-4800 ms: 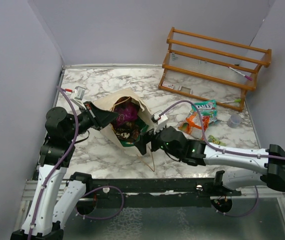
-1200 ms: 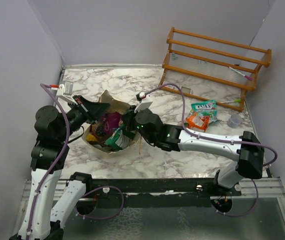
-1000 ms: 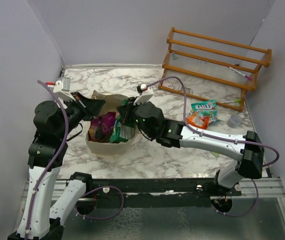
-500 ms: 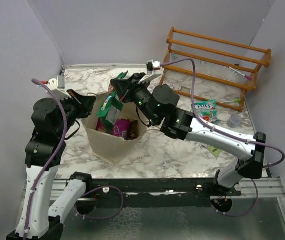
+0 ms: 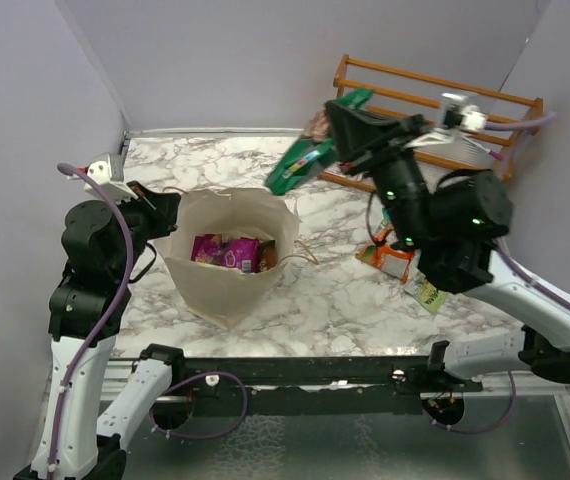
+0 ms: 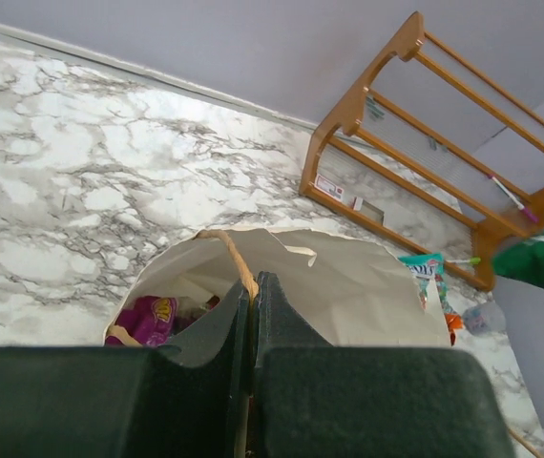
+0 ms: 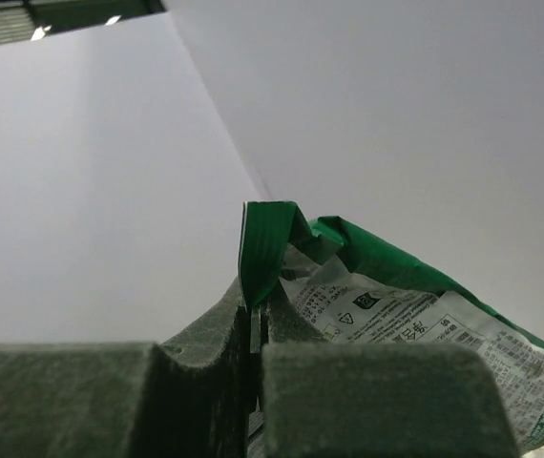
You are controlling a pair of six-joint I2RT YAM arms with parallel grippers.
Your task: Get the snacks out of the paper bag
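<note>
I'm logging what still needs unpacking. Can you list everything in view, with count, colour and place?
paper bag: one, cream, standing open on the left of the table.
packets in the bag: at least two, magenta and dark brown, low inside.
green packet: one, green, in the air beyond the bag.
packets on the table: several, orange, teal-white and light green, right of the bag, partly hidden by the arm.
wooden rack: one, orange-brown, far right corner.
table: one, white-grey marble.
left gripper: shut on the bag's rim beside a cord handle.
right gripper: shut on the green packet's edge.
</note>
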